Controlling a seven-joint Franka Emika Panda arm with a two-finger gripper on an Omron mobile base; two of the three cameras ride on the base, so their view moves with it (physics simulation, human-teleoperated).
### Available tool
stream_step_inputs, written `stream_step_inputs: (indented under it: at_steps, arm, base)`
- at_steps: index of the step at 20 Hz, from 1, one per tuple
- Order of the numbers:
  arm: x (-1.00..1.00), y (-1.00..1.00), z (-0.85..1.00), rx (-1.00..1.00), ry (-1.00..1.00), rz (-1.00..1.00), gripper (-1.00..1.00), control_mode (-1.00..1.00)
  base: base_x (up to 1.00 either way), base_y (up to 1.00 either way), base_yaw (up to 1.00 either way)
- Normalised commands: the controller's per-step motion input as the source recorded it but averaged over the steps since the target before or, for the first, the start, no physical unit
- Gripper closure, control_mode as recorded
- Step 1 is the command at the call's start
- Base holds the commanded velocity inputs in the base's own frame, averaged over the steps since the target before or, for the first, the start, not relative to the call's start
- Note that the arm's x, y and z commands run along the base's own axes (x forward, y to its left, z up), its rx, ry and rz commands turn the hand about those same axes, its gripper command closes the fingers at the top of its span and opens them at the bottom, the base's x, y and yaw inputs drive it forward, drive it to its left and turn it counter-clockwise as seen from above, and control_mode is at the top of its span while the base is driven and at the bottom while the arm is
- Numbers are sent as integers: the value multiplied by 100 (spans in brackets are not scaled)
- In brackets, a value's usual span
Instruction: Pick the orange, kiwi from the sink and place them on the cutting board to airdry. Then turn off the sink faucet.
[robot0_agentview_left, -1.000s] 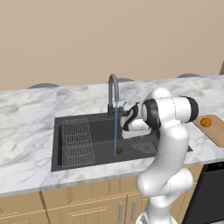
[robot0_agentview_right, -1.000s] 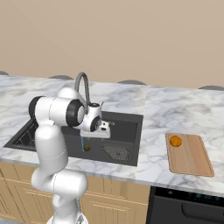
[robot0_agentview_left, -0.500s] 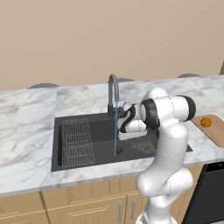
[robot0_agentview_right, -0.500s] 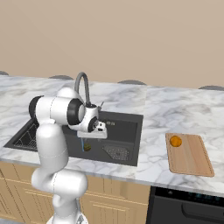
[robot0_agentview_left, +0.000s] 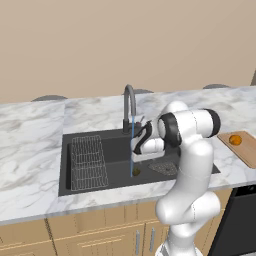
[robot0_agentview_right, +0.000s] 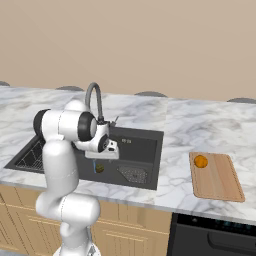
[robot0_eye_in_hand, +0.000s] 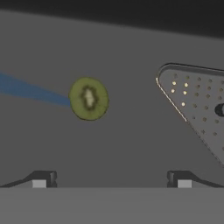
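2 dark fingertips (robot0_eye_in_hand: 43, 178) sit wide apart at the hand view's 6 o'clock edge; the gripper (robot0_eye_in_hand: 111, 180) is open and holds nothing. Most of each finger is cut off by the frame. Kiwi (robot0_eye_in_hand: 89, 98) lies on the sink (robot0_eye_in_hand: 131, 144) floor at 11 o'clock of the gripper, bare floor all around it. Water stream (robot0_eye_in_hand: 30, 91) meets the kiwi from 9 o'clock. Mesh drain plate (robot0_eye_in_hand: 197, 109) at 2 o'clock is cropped at the right edge. Orange (robot0_agentview_right: 201, 161) rests on the cutting board (robot0_agentview_right: 220, 180), near its far-left corner. Sink faucet (robot0_agentview_left: 129, 107) stands behind the hand; its lever is hard to make out.
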Motion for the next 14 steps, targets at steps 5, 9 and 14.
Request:
stream_step_inputs:
  at_steps: [5,9,14]
  arm:
    - [0,15,-15,0,0,0,-100,-100]
    - [1,10,-19,0,0,0,-100,-100]
    - [4,9,-17,1,0,0,-100,-100]
  base:
    - [0,0,0]
    - [0,0,0]
    - [0,0,0]
